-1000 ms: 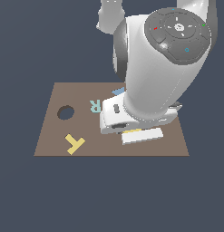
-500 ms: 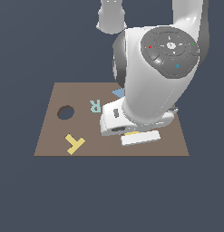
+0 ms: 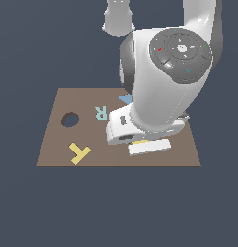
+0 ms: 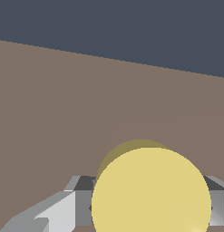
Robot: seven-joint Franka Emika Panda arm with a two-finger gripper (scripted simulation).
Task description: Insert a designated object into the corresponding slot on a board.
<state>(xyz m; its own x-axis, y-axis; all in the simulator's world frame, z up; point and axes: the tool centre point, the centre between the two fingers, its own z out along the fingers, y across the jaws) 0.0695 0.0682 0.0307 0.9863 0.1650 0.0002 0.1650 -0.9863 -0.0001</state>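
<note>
The Panda arm (image 3: 159, 91) was bent steeply downward, its large white links above the visible gripper (image 4: 149, 213) hand in the exterior view. In the wrist view, the grey fingers (image 4: 54, 213) stood one at each side of the yellow disc (image 4: 151, 190), closed against its edges.
</note>
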